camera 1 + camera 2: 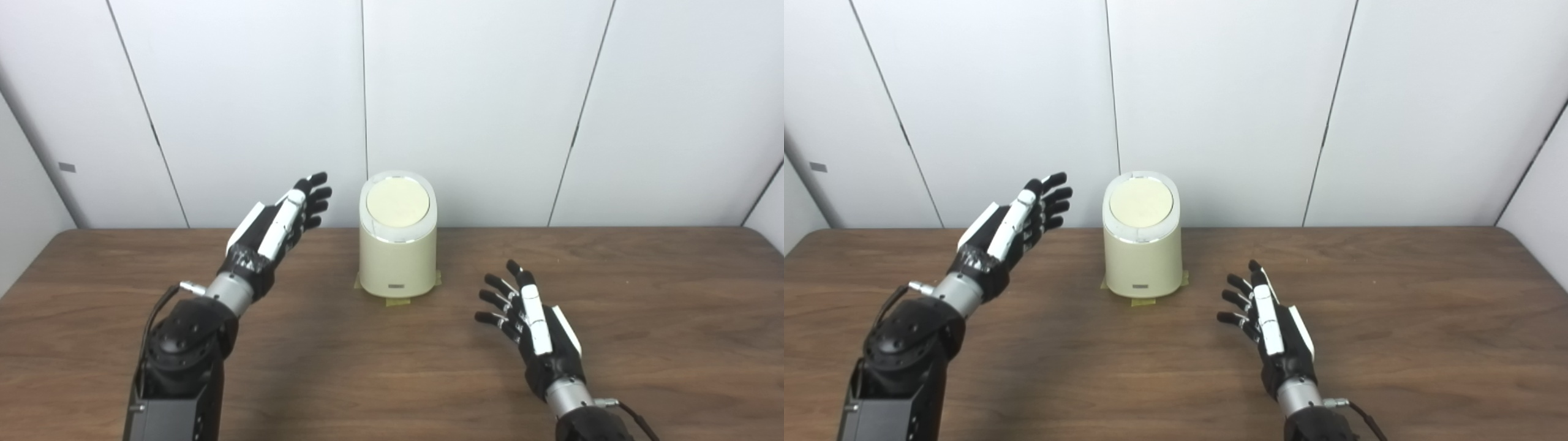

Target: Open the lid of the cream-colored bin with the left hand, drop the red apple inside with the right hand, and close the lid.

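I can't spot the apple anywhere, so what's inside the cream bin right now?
That can't be seen: the lid sits shut on the cream-colored bin, covering its inside. No apple shows on the table, and both the left hand and right hand are open and hold nothing.

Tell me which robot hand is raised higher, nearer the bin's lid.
The left robot hand: it is raised beside the lid, while the right robot hand stays low over the table.

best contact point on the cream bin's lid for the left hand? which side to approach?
Judging by shape: the round cream lid sits closed and tilted toward the camera on the cream-colored cylindrical plastic bin. The open left hand hovers at lid height to its left, so come over from that side, probably fingertips on the lid's front rim. Hinge not visible; no apple in view.
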Robot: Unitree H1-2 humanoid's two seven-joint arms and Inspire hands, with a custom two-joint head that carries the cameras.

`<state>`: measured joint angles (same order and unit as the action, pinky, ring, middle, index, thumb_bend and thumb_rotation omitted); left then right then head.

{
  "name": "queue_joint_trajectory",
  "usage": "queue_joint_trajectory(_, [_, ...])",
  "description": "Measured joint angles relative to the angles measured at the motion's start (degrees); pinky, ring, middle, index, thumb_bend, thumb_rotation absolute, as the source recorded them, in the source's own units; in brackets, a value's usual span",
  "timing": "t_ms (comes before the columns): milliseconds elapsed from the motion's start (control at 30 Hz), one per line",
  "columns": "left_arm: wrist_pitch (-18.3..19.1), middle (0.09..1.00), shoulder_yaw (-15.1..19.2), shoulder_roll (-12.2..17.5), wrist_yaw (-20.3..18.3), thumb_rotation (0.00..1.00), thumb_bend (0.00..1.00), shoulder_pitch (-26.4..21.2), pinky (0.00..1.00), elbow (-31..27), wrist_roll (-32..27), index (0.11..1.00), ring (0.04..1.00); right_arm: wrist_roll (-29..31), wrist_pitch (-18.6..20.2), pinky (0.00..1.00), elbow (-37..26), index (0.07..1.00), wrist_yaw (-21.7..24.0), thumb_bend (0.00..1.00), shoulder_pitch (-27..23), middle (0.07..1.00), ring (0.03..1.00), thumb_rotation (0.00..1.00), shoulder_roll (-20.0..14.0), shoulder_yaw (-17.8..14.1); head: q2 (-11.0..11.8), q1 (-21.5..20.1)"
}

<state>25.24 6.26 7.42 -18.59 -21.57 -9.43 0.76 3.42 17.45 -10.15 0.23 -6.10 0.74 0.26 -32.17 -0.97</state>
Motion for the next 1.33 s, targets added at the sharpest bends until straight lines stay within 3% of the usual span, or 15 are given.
queue_joint_trajectory(200, [-4.71, 0.982, -0.11, -2.92, 4.9, 1.0, 0.51, 6.91, 0.97, -2.54, -1.34, 1.0, 0.964, 0.0, -0.04, 0.81, -0.65, 0.997, 0.03, 0.59, 0.87, 0.913, 0.909, 1.0, -0.67, -0.43, -0.18, 0.09])
queue_joint_trajectory(433, [-10.88, 0.989, 1.21, -4.12, 8.28, 1.0, 0.44, 13.81, 0.98, -2.43, -4.09, 1.0, 0.968, -3.34, -3.31, 0.89, -1.27, 1.0, -0.38, 0.6, 1.17, 0.946, 0.953, 1.0, -2.4, -0.21, -0.26, -1.31])
queue_joint_trajectory(600, [-12.86, 0.995, 2.12, -4.68, 9.98, 1.0, 0.42, 17.65, 1.0, -2.14, -6.38, 1.0, 0.994, -5.99, -3.64, 0.95, -1.27, 1.0, -0.67, 0.62, 1.29, 0.981, 0.994, 1.0, -3.25, -0.12, -0.44, -1.32])
queue_joint_trajectory(967, [-16.15, 0.991, 2.29, -2.02, 11.96, 1.0, 0.43, 18.89, 1.0, -0.57, -5.4, 1.0, 1.0, -4.83, -4.94, 1.0, 0.74, 1.0, -0.64, 0.6, 1.29, 1.0, 1.0, 1.0, -3.4, -1.67, -0.7, -0.09])
queue_joint_trajectory(1333, [-17.18, 0.988, 1.66, -1.71, 12.4, 1.0, 0.44, 19.43, 1.0, 0.67, -5.27, 0.993, 0.998, -3.34, -5.79, 1.0, 2.78, 1.0, -0.45, 0.62, 0.88, 1.0, 1.0, 1.0, -3.62, -2.14, -0.97, -0.7])
